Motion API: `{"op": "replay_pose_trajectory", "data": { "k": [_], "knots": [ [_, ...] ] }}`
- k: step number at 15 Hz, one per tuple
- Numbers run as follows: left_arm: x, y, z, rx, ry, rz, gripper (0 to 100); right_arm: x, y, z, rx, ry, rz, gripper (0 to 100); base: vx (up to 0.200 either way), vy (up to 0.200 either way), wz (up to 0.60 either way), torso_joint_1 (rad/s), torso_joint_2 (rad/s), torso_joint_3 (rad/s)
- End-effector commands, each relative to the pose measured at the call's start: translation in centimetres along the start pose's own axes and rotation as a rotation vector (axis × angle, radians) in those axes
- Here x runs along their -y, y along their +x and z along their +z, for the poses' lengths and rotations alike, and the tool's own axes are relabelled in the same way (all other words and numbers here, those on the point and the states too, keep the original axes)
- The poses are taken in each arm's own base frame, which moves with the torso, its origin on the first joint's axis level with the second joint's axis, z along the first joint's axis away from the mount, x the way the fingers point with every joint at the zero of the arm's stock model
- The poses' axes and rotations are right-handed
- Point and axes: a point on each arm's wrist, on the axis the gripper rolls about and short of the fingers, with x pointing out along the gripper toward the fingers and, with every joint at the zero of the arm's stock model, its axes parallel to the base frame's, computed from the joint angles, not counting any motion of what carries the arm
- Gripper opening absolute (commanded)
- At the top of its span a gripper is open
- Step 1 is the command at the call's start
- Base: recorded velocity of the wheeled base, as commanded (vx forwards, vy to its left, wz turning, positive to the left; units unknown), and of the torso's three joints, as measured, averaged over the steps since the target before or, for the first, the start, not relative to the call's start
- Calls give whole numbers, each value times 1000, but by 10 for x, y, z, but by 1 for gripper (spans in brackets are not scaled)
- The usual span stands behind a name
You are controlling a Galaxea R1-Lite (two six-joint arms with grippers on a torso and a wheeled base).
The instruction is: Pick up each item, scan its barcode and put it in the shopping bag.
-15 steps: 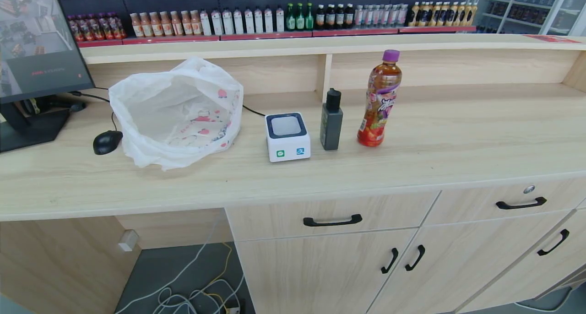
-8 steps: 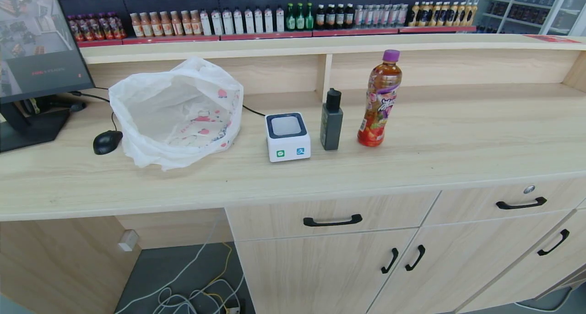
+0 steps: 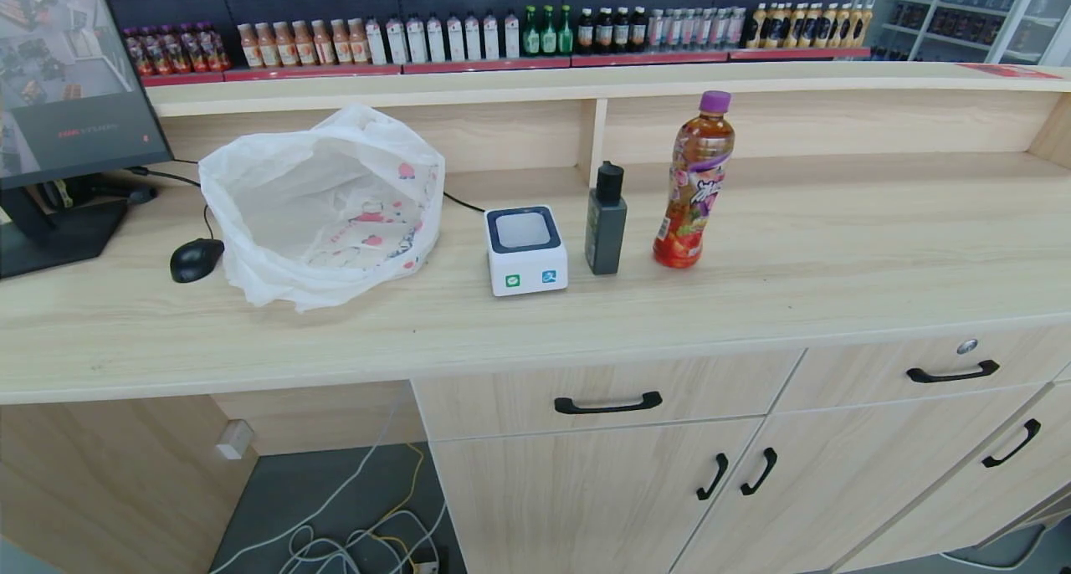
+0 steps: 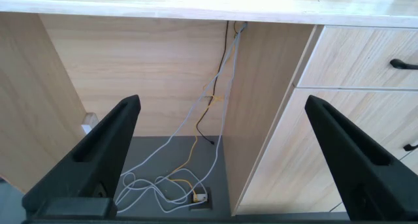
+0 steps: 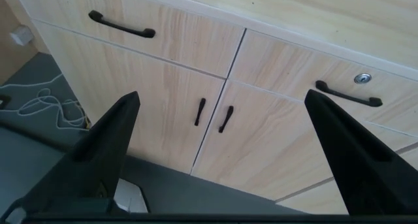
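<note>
Woodgrain counter (image 3: 837,256), crinkled shopping bag (image 3: 335,269), boxy scanner (image 3: 525,252)

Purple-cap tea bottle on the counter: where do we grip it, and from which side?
Grip the tea bottle around its labelled mid-body, coming in level from the front-right. It stands upright and tall, so a side grip likely beats the small cap; the dark bottle stands close on its left, the counter's back wall behind.
</note>
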Motion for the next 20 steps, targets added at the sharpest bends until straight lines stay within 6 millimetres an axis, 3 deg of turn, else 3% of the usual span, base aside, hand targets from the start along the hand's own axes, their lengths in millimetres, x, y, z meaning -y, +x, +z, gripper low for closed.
{"op": "replay_pose_trajectory", "data": {
  "k": [1, 13, 15, 18, 20],
  "knots": [
    [0, 0, 0, 0, 0, 0, 100, 1, 5, 1, -22, -9, 23, 100, 0, 0, 0, 0, 0, 0],
    [0, 0, 0, 0, 0, 0, 100, 2, 34, 11, -32, -141, 153, 100, 0, 0, 0, 0, 0, 0],
    [0, 0, 0, 0, 0, 0, 100, 2, 63, 20, -29, -152, 185, 100, 0, 0, 0, 0, 0, 0],
    [0, 0, 0, 0, 0, 0, 100, -17, 123, 37, 57, -181, 303, 100, 0, 0, 0, 0, 0, 0],
    [0, 0, 0, 0, 0, -2, 100, -28, 149, 46, 113, -170, 239, 100, 0, 0, 0, 0, 0, 0]
  ]
}}
